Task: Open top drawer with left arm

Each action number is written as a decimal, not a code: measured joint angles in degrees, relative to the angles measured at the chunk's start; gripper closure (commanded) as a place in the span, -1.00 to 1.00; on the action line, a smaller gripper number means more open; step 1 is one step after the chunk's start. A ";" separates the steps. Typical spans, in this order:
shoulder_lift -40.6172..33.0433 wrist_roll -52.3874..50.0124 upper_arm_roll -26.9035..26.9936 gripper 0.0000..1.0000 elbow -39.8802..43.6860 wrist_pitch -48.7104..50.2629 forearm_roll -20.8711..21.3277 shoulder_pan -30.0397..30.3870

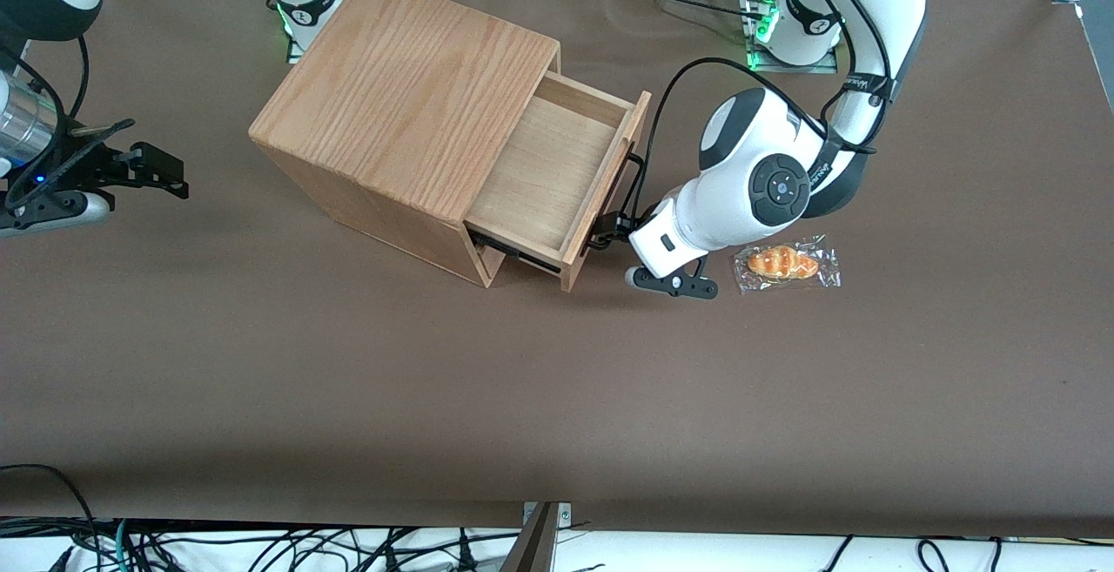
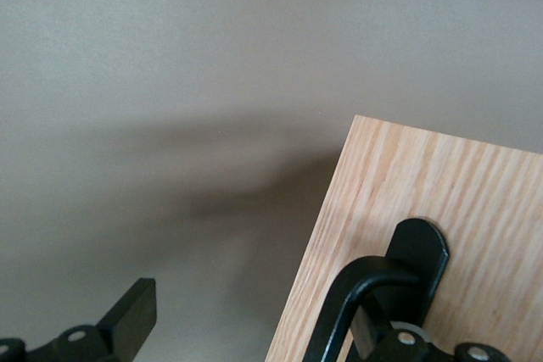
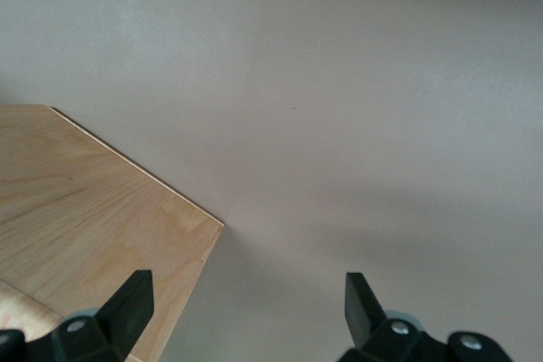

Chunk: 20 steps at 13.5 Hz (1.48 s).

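Note:
The top drawer (image 1: pixel 544 176) stands pulled well out of the oak-grain box (image 1: pixel 409 93), and its bare wooden floor shows. A black wire handle (image 1: pixel 628 185) runs along the drawer front. The left arm's gripper (image 1: pixel 609 228) is at the end of that handle nearer the front camera, with the white wrist just beside it. In the left wrist view the gripper (image 2: pixel 259 320) is open. One finger (image 2: pixel 131 315) hangs over the bare table. The other finger (image 2: pixel 386 336) sits between the handle (image 2: pixel 339 303) and the drawer front (image 2: pixel 441 192).
A bread roll in clear wrapping (image 1: pixel 786 263) lies on the brown table (image 1: pixel 557 398) close beside the working arm's wrist, toward that arm's end. A second drawer front (image 1: pixel 500 250) shows below the open one.

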<state>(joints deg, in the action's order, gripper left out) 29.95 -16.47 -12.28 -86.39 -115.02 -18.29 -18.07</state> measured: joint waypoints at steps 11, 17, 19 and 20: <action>-0.01 -0.03 0.10 -1.00 2.69 4.07 0.01 1.54; -0.05 -0.06 0.38 -1.00 7.18 12.35 0.02 6.06; -0.10 0.04 0.49 -1.00 7.31 14.08 0.22 9.42; -0.32 0.14 0.50 -1.00 7.50 15.80 0.24 11.10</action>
<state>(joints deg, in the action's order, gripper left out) 29.63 -16.32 -11.78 -78.88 -99.22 -18.05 -6.97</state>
